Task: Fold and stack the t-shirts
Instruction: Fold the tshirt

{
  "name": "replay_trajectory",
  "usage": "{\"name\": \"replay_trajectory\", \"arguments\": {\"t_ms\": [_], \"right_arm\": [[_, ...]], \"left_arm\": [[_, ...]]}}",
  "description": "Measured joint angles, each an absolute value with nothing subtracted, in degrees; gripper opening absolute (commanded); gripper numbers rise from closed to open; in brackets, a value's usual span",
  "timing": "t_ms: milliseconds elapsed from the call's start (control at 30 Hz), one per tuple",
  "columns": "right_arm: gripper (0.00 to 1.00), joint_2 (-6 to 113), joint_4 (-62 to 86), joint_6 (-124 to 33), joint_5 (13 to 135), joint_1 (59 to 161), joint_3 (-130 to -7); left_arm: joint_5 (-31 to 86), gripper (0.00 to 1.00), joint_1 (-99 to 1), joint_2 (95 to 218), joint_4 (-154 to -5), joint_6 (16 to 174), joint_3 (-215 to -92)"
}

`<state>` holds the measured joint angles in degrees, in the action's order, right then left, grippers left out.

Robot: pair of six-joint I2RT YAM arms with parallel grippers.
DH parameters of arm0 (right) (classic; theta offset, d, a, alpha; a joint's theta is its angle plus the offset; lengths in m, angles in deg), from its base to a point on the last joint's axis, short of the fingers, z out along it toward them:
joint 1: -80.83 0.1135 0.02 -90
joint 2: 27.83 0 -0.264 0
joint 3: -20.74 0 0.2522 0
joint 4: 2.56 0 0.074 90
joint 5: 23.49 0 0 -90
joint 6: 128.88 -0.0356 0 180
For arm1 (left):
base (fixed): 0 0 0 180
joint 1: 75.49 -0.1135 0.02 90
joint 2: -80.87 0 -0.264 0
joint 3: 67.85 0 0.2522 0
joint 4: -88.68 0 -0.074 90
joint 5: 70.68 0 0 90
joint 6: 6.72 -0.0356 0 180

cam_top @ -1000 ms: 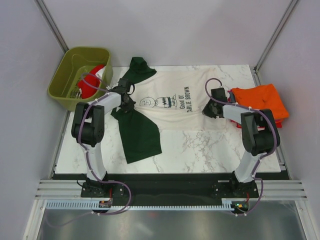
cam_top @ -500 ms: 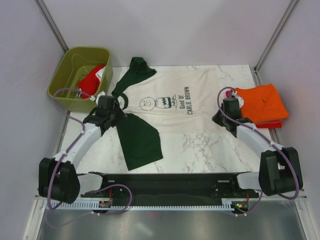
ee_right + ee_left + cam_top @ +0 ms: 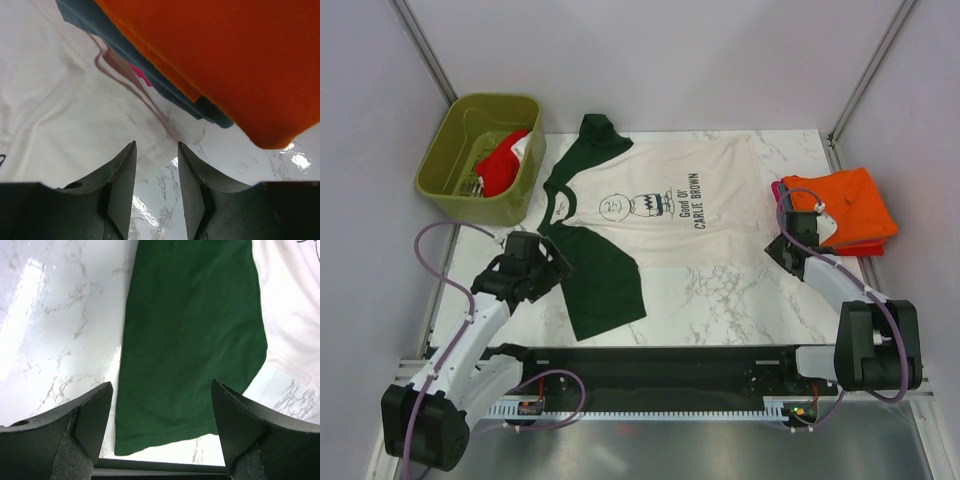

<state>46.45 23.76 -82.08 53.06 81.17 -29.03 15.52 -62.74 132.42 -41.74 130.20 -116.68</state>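
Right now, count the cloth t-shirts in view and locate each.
5. A cream shirt with dark green sleeves lies spread mid-table. An orange shirt, a grey-blue shirt and a pink-red shirt are stacked at right. A red shirt is in the olive plastic bin. More may be hidden.

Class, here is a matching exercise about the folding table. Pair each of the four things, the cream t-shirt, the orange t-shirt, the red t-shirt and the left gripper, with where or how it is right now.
Column 1
1. cream t-shirt
2. orange t-shirt
3. red t-shirt
4. left gripper

Column 2
A. inside the olive-green bin
B. open, above the dark green sleeve
C. folded, lying on the grey-blue t-shirt
D. spread flat in the middle of the table

Pairs: 1-D, 2-C, 3-A, 4-B
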Motion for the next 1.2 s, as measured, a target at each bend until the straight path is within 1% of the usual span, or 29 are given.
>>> {"name": "replay_trajectory", "arguments": {"t_ms": [200,400,500,567,633,700,833,1000,1200], "right_arm": [[0.41,48.35,22.75,-83.7,52.64,81.19,-27.37],[0.41,49.0,20.98,-85.49,52.33,81.19,-25.38],[0.31,49.51,19.78,-85.88,52.03,81.19,-25.27],[0.28,50.14,18.82,-86.21,51.7,81.19,-25.27],[0.13,50.38,18.27,-86.34,51.39,81.19,-25.25],[0.0,50.47,17.73,-86.69,51.26,81.19,-24.96],[0.0,49.68,16.81,-87.11,50.98,81.19,-24.07],[0.0,48.48,16.07,-87.11,50.94,81.19,-22.76],[0.0,48.39,15.37,-87.11,50.98,81.19,-22.45]], "left_arm": [[17.36,0.81,-62.61,127.79,-38.6,133.46,-113.46],[18.19,0.79,-62.5,128.55,-36.91,136.52,-110.86],[18.48,0.78,-62.45,130.89,-36.93,137.26,-110.51],[18.58,0.77,-62.17,131.81,-36.91,137.63,-110.25],[18.67,0.76,-61.49,132.2,-36.91,137.98,-110.16],[18.83,0.75,-60.51,132.25,-36.91,138.44,-110.05],[19.0,0.66,-58.26,132.51,-36.96,140.01,-109.64],[18.85,0.64,-55.9,135.18,-36.91,141.68,-109.27],[18.87,0.62,-52.09,135.59,-35.84,144.04,-109.12]]}}
